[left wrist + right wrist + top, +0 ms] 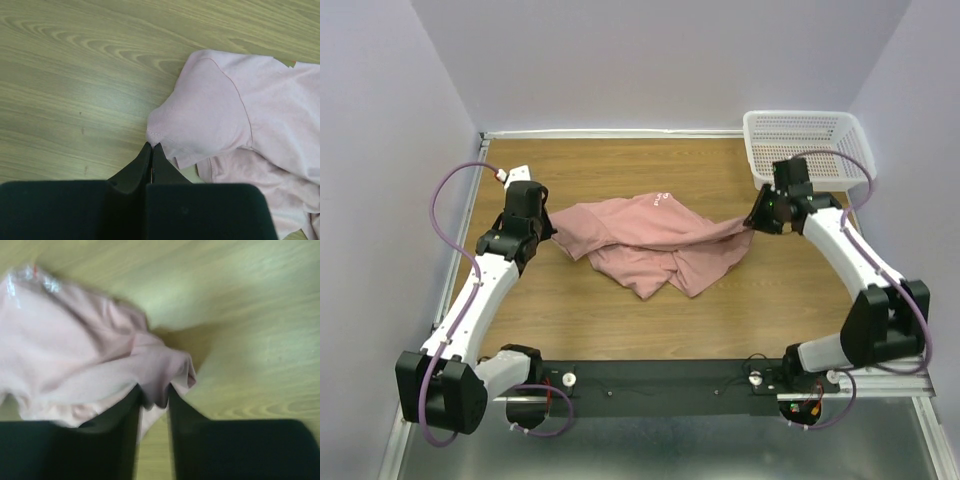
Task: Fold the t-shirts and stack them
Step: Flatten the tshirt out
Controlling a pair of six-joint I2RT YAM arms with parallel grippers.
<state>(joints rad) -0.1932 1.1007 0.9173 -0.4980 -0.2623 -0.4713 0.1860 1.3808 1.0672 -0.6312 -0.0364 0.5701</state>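
A dusty pink t-shirt lies crumpled in the middle of the wooden table, with small white print near its top edge. My left gripper is at the shirt's left end. In the left wrist view its jaws are pressed together, pinching the hem of a sleeve. My right gripper is at the shirt's right tip, which is pulled out toward it. In the right wrist view it is slightly open around a bunched fold of the pink cloth, held slightly above the table.
A white plastic mesh basket stands at the back right corner, just behind my right arm. Lilac walls close in the table at the back and both sides. A black rail runs along the near edge.
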